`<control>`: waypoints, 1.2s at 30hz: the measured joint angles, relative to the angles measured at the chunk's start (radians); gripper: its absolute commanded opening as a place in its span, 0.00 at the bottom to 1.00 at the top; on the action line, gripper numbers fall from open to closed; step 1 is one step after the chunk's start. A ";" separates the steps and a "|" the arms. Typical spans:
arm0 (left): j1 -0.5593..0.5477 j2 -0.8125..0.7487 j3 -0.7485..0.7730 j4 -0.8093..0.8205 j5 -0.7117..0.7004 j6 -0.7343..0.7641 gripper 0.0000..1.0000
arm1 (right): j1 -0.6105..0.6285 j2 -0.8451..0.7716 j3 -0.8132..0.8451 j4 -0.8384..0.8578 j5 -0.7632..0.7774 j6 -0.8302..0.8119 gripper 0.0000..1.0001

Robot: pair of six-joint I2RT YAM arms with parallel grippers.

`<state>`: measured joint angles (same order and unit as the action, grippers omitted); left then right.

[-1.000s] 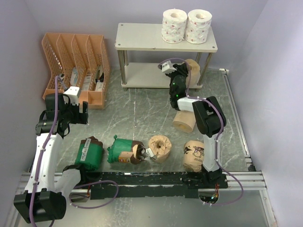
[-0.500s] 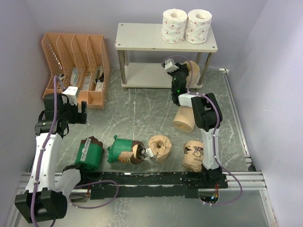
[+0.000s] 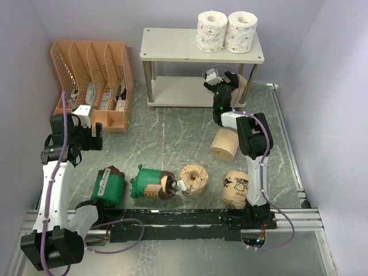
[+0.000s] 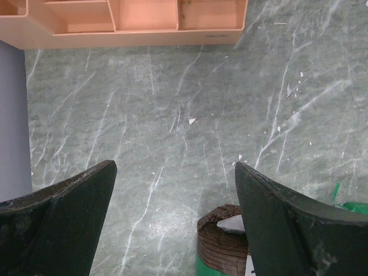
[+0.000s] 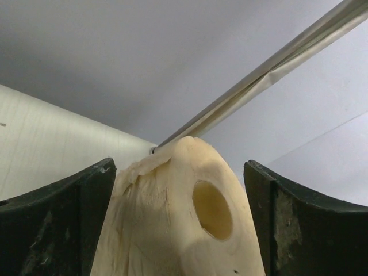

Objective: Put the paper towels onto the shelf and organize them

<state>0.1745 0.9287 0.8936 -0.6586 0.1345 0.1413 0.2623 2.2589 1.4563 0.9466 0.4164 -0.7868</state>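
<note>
Grey marbled table (image 3: pixel 172 138), shelf (image 3: pixel 172 45), orange organizer (image 3: pixel 92 69), green-wrapped rolls (image 3: pixel 107 185), tan rolls (image 3: pixel 194 179), printed roll (image 3: pixel 236 188)

Diffuse, even overhead light. The top view is sharp, with soft shadow beneath the upper board of the shelf (image 3: pixel 172 46). In the right wrist view the close roll (image 5: pixel 172 230) and dark fingers (image 5: pixel 52 230) are slightly soft.

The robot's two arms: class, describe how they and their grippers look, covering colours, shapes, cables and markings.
The left arm and right arm both have white links, black joints and a looping purple cable. A white box tops each wrist; a green light marks the right one. The left gripper and right gripper each have two broad black wedge-shaped fingers.
</note>
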 measured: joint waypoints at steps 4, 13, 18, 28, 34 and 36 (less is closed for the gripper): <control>0.001 0.000 0.000 0.000 0.000 0.000 0.95 | 0.026 -0.065 -0.069 0.019 0.008 -0.003 0.96; 0.001 -0.025 0.000 0.000 0.001 0.000 0.95 | 0.307 -0.475 -0.421 0.070 0.148 0.066 0.96; -0.015 -0.046 0.000 0.000 0.001 0.000 0.95 | 0.516 -0.700 -0.558 -0.174 0.277 0.325 0.91; -0.079 -0.066 0.000 0.001 0.002 0.000 0.95 | 0.558 -1.135 -0.748 -0.789 0.234 0.826 0.96; -0.098 -0.097 0.000 0.001 0.002 0.000 0.95 | 0.557 -1.268 -0.834 -0.935 0.274 0.856 0.97; -0.108 -0.107 0.000 0.002 0.002 0.000 0.95 | 0.557 -1.241 -0.833 -0.985 0.302 0.862 0.96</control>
<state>0.0666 0.8219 0.8932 -0.6571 0.1364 0.1417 0.8192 1.0183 0.6235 -0.0387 0.7185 0.0750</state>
